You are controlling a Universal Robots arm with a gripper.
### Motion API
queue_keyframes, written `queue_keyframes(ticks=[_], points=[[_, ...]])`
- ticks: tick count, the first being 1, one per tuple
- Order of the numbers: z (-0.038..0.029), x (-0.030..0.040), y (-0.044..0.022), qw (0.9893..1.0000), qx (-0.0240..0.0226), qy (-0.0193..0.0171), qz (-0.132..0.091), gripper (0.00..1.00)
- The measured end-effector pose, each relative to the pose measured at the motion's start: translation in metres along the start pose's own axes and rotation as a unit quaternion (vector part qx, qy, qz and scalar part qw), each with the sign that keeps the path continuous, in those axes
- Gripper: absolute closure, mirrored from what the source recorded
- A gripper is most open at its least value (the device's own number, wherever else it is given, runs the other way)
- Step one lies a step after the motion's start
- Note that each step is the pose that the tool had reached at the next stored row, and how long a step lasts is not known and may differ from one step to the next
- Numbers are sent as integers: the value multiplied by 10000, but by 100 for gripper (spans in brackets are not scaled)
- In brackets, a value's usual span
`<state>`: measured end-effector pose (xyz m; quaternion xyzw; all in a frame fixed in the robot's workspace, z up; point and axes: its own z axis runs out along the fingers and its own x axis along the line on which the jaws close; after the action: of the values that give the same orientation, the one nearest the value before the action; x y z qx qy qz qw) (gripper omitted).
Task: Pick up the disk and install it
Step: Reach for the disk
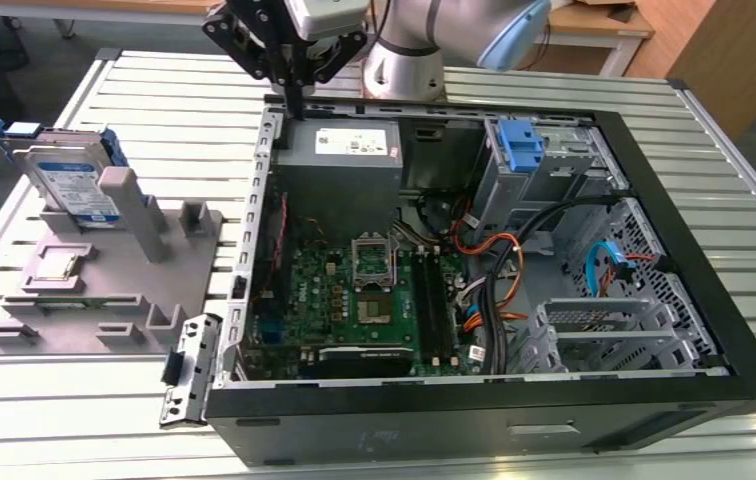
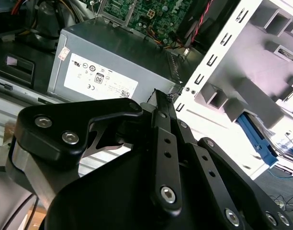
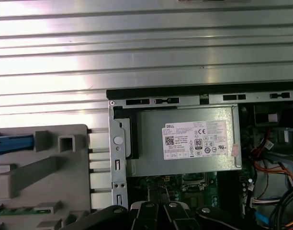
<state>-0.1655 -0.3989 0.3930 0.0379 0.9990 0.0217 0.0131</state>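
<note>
The tool (image 1: 295, 108) hangs with its two fingers pressed together into one thin point, gripping nothing. In the second wrist view its tip (image 2: 158, 94) sits over the corner of the grey power supply (image 2: 113, 62). In the exterior view it is above the rim of the open case (image 1: 678, 210), at the corner that holds the power supply (image 1: 345, 150). Below that box lies the green board (image 1: 351, 300). A blue latch (image 1: 521, 145) stands in the drive bay, further toward the exterior view's right.

The case lies on its side on the slatted metal worktop (image 1: 151, 90). Beside it, toward the worktop's edge at the exterior view's left, sits a grey fixture (image 1: 111, 290). The disk (image 1: 78, 185) stands tilted on edge in the fixture's far end, label facing out, well apart from the tool. Its blue bracket shows in both wrist views (image 2: 256, 139) (image 3: 12, 142).
</note>
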Motion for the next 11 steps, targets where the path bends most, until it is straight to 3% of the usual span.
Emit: queue_keyframes(ticks=[11], points=[[-1,147,-11,10000,-1,-1,0,90]])
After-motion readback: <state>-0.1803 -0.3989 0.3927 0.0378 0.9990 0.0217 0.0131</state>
